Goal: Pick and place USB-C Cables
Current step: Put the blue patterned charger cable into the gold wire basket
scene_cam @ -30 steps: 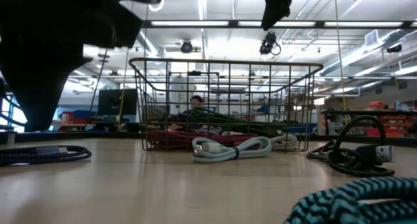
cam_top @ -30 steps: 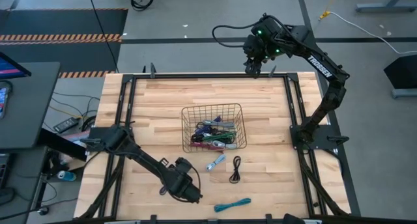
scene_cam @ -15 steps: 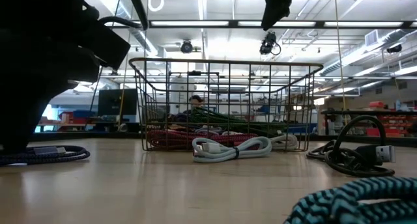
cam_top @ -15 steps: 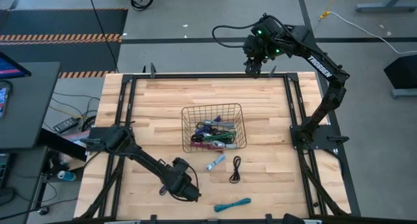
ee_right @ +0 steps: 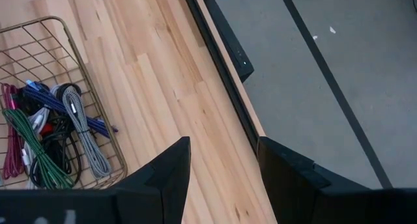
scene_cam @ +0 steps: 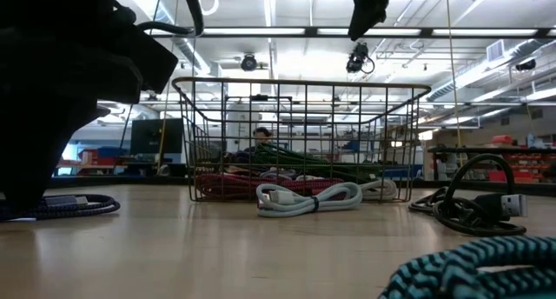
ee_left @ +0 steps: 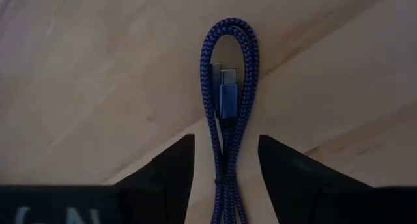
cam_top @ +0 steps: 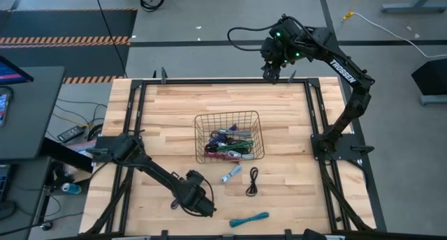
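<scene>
surface: wooden table [cam_top: 167, 121] | room: grey floor [cam_top: 209, 17], ceiling lights [scene_cam: 287, 31]

You see two black, jointed arms. The right arm [cam_top: 346, 72] carries white "TROSSEN" lettering along its upper link, small green lights near its wrist and a black cable looping off it. The left arm [cam_top: 150, 167] is matte black, with blocky, wedge-shaped fingers [ee_left: 171, 168].
</scene>
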{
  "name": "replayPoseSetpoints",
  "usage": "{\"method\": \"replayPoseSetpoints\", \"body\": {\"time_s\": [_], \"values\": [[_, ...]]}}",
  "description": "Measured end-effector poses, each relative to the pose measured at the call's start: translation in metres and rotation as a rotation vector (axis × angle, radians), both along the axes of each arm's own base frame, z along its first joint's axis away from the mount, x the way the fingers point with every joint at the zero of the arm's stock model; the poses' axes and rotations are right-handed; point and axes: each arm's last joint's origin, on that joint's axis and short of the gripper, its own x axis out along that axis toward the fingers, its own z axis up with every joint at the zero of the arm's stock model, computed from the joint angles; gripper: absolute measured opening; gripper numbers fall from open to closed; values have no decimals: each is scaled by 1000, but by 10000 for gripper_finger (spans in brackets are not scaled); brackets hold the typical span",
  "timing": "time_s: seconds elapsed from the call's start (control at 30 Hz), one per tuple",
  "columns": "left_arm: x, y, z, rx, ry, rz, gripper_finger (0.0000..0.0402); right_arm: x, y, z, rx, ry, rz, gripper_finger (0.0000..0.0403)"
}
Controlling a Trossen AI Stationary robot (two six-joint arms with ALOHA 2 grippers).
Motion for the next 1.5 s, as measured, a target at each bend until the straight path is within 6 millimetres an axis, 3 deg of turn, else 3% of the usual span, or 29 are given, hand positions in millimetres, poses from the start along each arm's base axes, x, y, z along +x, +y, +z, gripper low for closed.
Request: {"method": "replayPoseSetpoints", "body": {"time_s": [0.53,0.67,0.83,1.07,1.23,1.5], "values": [[4,-6,-17,-58,35,18,173,0,0,0,-5,6,10,184],[6,-6,-18,-67,27,23,130,0,0,0,-6,6,12,184],[7,-5,-18,-80,24,27,23,0,0,0,-8,5,12,184],[11,-7,-8,-67,45,27,12,0,0,0,-8,4,12,184],[24,-16,32,-92,-54,12,5,0,0,0,-10,2,12,184],[35,-16,119,32,-244,-36,5,1,0,1,-14,-4,11,184]]}}
